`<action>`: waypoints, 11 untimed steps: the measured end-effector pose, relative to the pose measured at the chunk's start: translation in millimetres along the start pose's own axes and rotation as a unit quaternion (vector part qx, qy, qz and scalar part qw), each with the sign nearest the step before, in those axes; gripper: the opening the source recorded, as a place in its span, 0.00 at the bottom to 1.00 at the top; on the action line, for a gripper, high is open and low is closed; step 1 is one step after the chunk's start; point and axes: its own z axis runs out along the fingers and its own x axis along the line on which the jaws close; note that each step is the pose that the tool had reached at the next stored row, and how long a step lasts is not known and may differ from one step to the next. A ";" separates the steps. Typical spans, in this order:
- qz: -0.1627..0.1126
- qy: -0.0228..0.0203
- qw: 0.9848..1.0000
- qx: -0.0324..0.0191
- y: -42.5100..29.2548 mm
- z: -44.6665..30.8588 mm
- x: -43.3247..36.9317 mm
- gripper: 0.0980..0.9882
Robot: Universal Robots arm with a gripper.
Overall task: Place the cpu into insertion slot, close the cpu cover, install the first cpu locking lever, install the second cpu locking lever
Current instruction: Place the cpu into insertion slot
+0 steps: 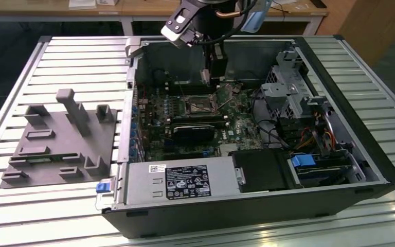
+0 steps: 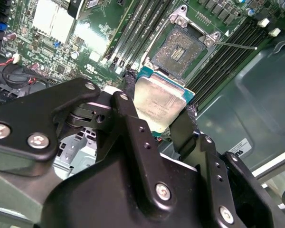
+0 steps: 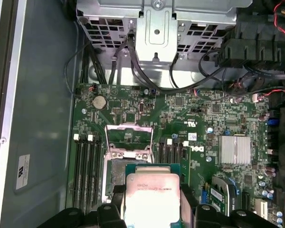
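Apparently aloft: cpu (image 2: 157, 105) in gripper (image 2: 161, 94)

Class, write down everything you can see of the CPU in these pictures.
The cpu is a small flat square chip with a pale silver-grey metal top and a green board edge around it. The gripper clamps it by opposite edges between two black fingers, top face up. It hangs above the motherboard, short of the open insertion slot, and is not seated.

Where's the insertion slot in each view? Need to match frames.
Exterior view: insertion slot near the middle of the motherboard.
Second wrist view: insertion slot just beyond the held cpu.
First wrist view: insertion slot partly hidden behind the cpu.
Shared landmark: long black memory slots on both sides of it.
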 end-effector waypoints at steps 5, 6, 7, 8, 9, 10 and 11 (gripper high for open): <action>0.000 0.000 1.000 0.000 -1.1 3.9 1.6 0.50; 0.000 0.000 1.000 0.000 -1.4 4.7 2.3 0.50; 0.000 0.000 1.000 0.000 -1.6 5.6 3.4 0.50; 0.000 0.000 1.000 0.000 -1.9 6.5 4.3 0.50; 0.000 0.000 1.000 0.000 -2.1 7.5 5.1 0.50; 0.000 0.000 1.000 0.000 -2.3 8.5 6.0 0.50; 0.000 0.000 1.000 0.000 -2.6 9.5 6.9 0.50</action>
